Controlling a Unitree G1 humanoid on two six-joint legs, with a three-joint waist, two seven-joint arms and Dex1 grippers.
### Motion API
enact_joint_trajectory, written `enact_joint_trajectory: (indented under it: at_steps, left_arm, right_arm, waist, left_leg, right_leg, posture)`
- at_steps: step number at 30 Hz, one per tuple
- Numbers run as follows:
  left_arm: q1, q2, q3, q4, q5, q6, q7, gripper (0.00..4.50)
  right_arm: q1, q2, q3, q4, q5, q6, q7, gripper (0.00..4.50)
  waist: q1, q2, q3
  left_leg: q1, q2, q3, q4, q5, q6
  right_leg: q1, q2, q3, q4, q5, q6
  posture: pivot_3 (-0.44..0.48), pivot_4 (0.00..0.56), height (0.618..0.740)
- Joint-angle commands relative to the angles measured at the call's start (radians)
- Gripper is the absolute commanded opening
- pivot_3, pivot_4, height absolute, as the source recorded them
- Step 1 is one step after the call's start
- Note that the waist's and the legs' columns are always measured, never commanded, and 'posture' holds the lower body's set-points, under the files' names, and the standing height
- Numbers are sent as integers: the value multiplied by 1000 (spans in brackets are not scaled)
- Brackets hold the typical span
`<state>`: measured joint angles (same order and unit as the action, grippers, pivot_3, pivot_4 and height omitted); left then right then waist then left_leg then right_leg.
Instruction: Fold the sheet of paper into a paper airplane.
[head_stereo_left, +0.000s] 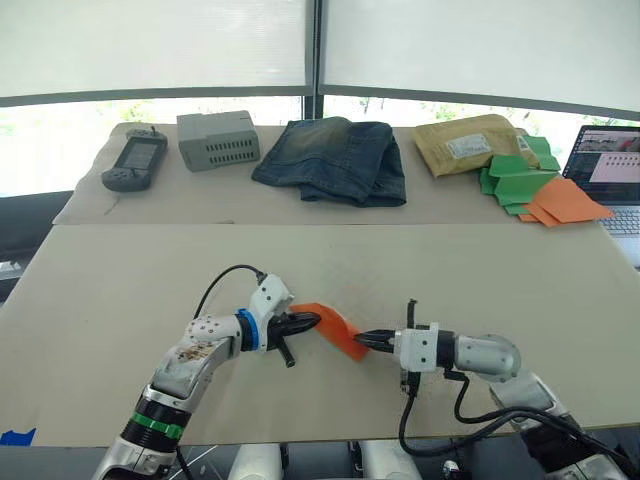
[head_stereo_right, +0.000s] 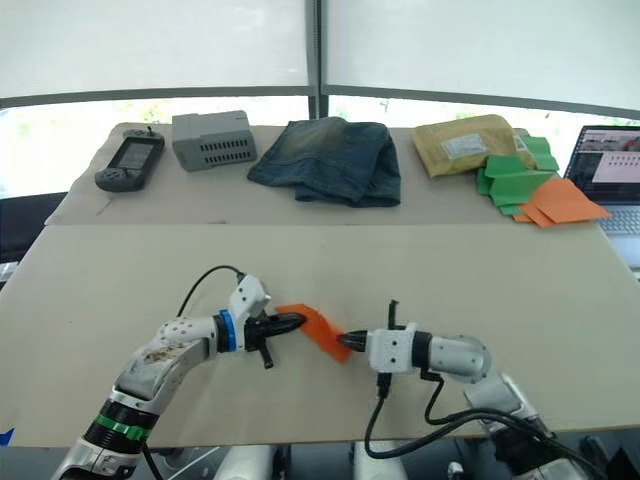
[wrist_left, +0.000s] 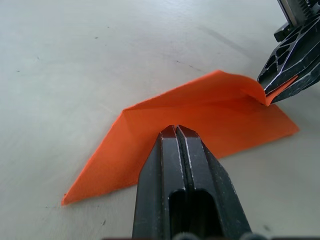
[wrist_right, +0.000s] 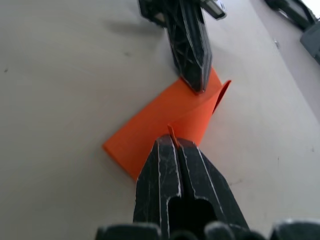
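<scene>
Left gripper (head_stereo_left: 312, 321) clenched, fingers (wrist_left: 176, 145) pressed together with tips down on the sheet of paper (head_stereo_left: 338, 328), pinning it to the table (head_stereo_left: 120, 290). Bright orange, folded, lying directly ahead of the left fingertips and reaching across to the right gripper (head_stereo_left: 364, 340), between the two. Right gripper grasping the paper: a thin orange edge pinched between its closed fingers (wrist_right: 165, 165), that corner lifted and curled just off the surface. Well beyond both grippers, along the far edge: a handheld controller (head_stereo_left: 134, 163), a grey box (head_stereo_left: 218, 140), folded jeans (head_stereo_left: 333, 158), a padded envelope (head_stereo_left: 468, 144), green folded papers (head_stereo_left: 517, 177), paler orange papers (head_stereo_left: 567, 203), a laptop (head_stereo_left: 610, 170).
</scene>
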<state>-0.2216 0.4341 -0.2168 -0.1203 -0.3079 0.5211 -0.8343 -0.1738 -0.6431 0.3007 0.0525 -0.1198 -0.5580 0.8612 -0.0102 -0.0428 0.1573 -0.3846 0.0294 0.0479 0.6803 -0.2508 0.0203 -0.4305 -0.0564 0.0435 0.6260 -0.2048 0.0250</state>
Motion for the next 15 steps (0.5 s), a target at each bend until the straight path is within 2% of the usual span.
enact_joint_trajectory:
  at_steps: [1,5,10,15]
  left_arm:
    - [20,14,-32,11,26,13,-2,0]
    - [24,20,-30,11,26,16,0,0]
    - [26,24,-23,15,26,15,4,0]
    - [12,18,-5,26,20,22,17,0]
  right_arm:
    - [-32,-22,8,79,-83,-138,-41,33]
    - [-55,-11,21,113,-87,-175,-52,33]
    - [-19,11,52,56,-3,-67,-2,33]
    - [-6,12,70,72,-59,-43,-12,33]
  waist:
    - [0,0,0]
    - [-2,0,0]
    - [-2,0,0]
    - [-2,0,0]
  left_leg:
    - [1,0,0,0,0,0]
    - [4,1,0,0,0,0]
    - [8,2,-1,0,0,0]
    - [10,2,-2,0,0,0]
  right_leg:
    - [1,0,0,-1,0,-1]
    - [4,0,0,0,-2,-3]
    - [7,0,0,0,-3,-5]
    - [8,0,1,1,-4,-6]
  posture:
    - [0,150,722]
    - [0,150,722]
    - [0,150,722]
    - [0,150,722]
